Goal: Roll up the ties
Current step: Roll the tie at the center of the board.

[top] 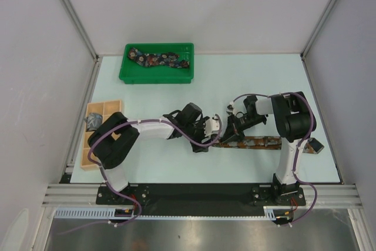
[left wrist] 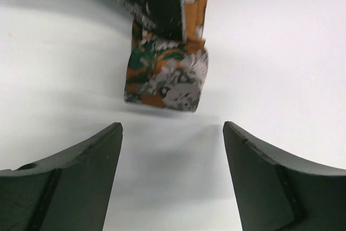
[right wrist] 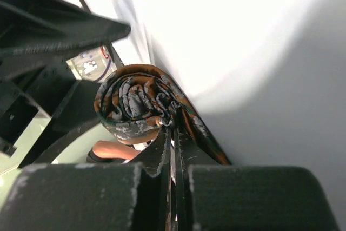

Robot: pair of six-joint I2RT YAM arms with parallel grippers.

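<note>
The left arm reached from its base toward the right, with the elbow bent on its own side and the forearm low and almost level. The left gripper pointed at the right gripper, and its two fingers stood wide apart. The right arm rose upright above its base, and its forearm turned to the left. Its fingers were pressed together, pinching the rust-brown tie at their tips.

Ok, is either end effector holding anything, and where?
The right end effector is shut on the rust-brown tie, pinching it at its rolled-up end. The left end effector is open, holding nothing.
</note>
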